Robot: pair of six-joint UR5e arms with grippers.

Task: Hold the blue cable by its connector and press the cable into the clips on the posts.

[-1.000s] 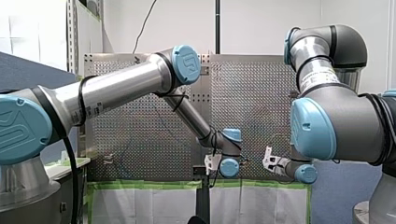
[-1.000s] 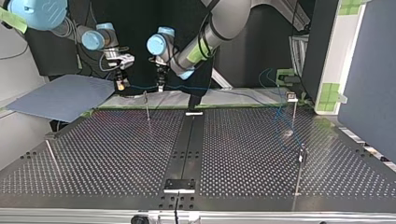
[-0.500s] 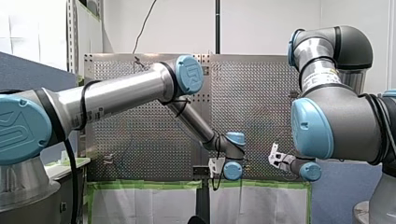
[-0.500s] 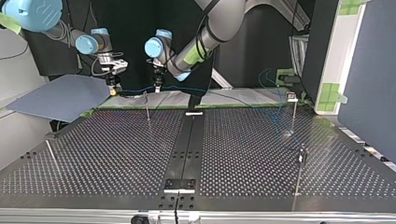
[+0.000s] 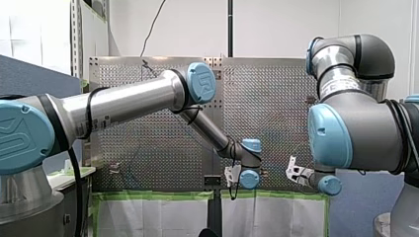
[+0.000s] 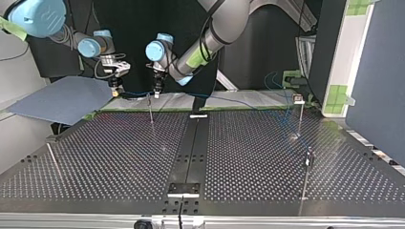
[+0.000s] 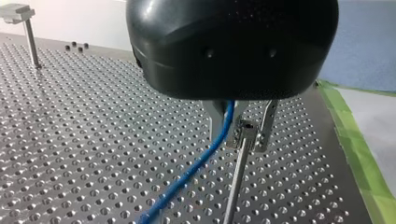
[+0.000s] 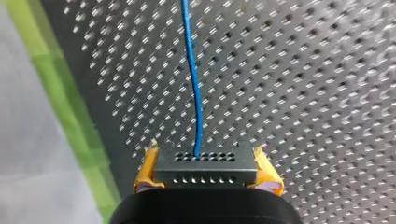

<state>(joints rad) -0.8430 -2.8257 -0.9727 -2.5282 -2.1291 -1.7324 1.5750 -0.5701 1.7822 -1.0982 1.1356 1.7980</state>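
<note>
Right gripper: my yellow-padded right gripper [image 8: 208, 175], pads pressed onto the two short ends of the connector.
Connector: dark grey rectangular plastic connector with two rows of small holes [image 8: 205, 164], held square between the pads (rigid, so likely the soundest place to hold).
Cable: thin blue cable [image 8: 194, 84], leaving the connector's front face and running straight ahead of the right gripper, above the table.
Handling: likely light and limp (slack would let it sag or spring off a clip). Hold it by the connector, not by the slim jacket, which looks apt to slip.
Left gripper: my black left gripper with metal fingers [image 7: 240, 142], fingers spread and straddling the cable and a clip.
Cable at left gripper: lies along the inner face of one finger, just beside the clip (whether it is seated cannot be told).
Clip: small grey metal clip [image 7: 246, 130] between the fingers, topping a thin metal post [image 7: 235, 182].
Table: perforated metal table [image 7: 93, 140] below both grippers.
Surroundings: second post with a flat head [image 7: 30, 44], well away from the left gripper. Strip of green tape [image 7: 359, 154] beside it, along the table's edge.
In the way: the post itself (the fingers stand close enough to knock it).
</note>
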